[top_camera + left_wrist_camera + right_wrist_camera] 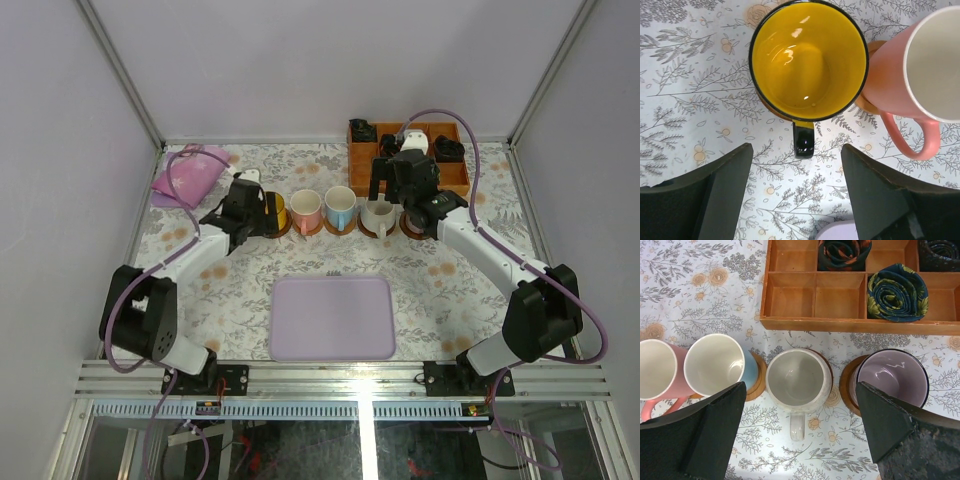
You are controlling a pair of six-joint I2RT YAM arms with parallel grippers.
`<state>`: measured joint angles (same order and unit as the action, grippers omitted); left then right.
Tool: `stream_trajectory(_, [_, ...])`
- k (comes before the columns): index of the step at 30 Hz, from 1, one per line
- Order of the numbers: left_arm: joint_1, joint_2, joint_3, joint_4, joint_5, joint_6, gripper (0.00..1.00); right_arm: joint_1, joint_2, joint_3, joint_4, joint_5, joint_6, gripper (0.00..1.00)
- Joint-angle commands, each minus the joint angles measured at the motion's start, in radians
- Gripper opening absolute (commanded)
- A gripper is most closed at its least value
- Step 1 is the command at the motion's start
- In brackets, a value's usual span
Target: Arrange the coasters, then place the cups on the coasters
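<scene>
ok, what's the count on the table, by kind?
Cups: 5
Coasters: 5, one under each cup
Lavender tray: 1
Compartment box: 1
Rolled cloths in the box: 4
Pink pouch: 1
Total: 17

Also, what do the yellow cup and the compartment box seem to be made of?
Yellow cup: probably glazed ceramic or enamel, glossy; bright reflections inside, black rim. Compartment box: apparently wood, matte orange-brown; thin flat dividers, no shine.
</scene>
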<state>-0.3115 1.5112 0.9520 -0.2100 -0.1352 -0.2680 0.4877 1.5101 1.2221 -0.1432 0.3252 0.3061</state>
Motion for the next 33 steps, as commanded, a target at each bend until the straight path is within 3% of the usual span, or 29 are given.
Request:
stream_trajectory(1, [0.008,-0.084,0.026,-0.046,-0.044,-0.007,0.73,-0.01,-0.033,0.019,0.05,0.063,-0.014,0.99])
stream_trajectory(4, [0.008,-0.137,0.027,-0.055,-0.074,-0.013,0.8,-0.045,-0.056,0.009,0.051,0.068,-0.014,1.0])
stream_trajectory(7, [0.013,-0.17,0.048,-0.073,-0.115,-0.008,0.99,-0.111,-0.073,-0.01,0.045,0.058,0.004,1.0])
stream_trajectory(8, [0.018,-0.177,0.059,-0.078,-0.121,-0.005,1.0,-0.141,-0.081,-0.018,0.041,0.05,0.017,1.0])
stream_trajectory(16, [0.127,-0.222,0.085,-0.114,-0.172,-0.034,1.0,-0.384,-0.2,-0.124,0.036,0.029,0.102,0.99])
stream_trajectory(22, [0.311,-0.299,0.053,-0.144,-0.102,-0.062,1.0,-0.528,-0.276,-0.194,-0.003,0.051,0.149,0.99])
stream_trajectory(33, [0.375,-0.323,0.051,-0.243,-0.145,-0.037,1.0,-0.537,-0.346,-0.264,-0.026,0.208,0.127,0.99])
